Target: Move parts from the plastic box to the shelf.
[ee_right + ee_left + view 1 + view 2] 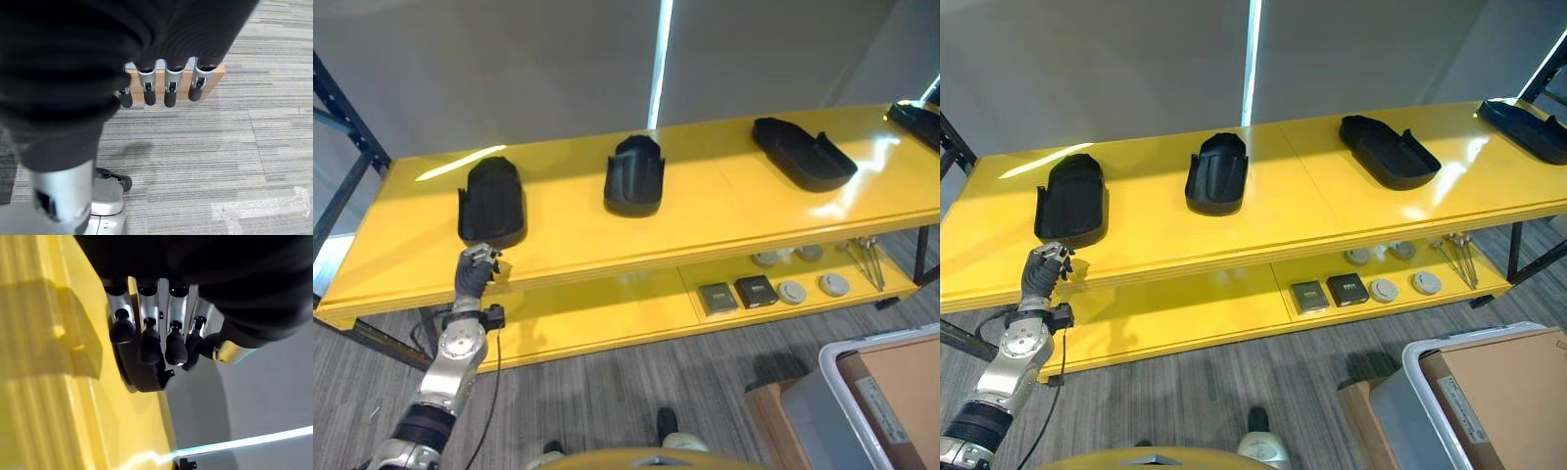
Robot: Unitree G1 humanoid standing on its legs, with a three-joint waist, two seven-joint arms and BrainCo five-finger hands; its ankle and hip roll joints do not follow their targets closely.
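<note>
Silver fingers of the left hand (475, 269) are seen curled nearly shut at the shelf (401, 264) front edge, just beside the leftmost black part (492, 201), and nothing is gripped. The right hand (161, 85) hangs above the floor with straight fingers, empty. Four black parts are laid along the top board. The plastic box (1430, 392) stands at lower right; what is left in it cannot be told.

Glossy yellow shelf (724, 211), matt black parts (634, 176)
</note>
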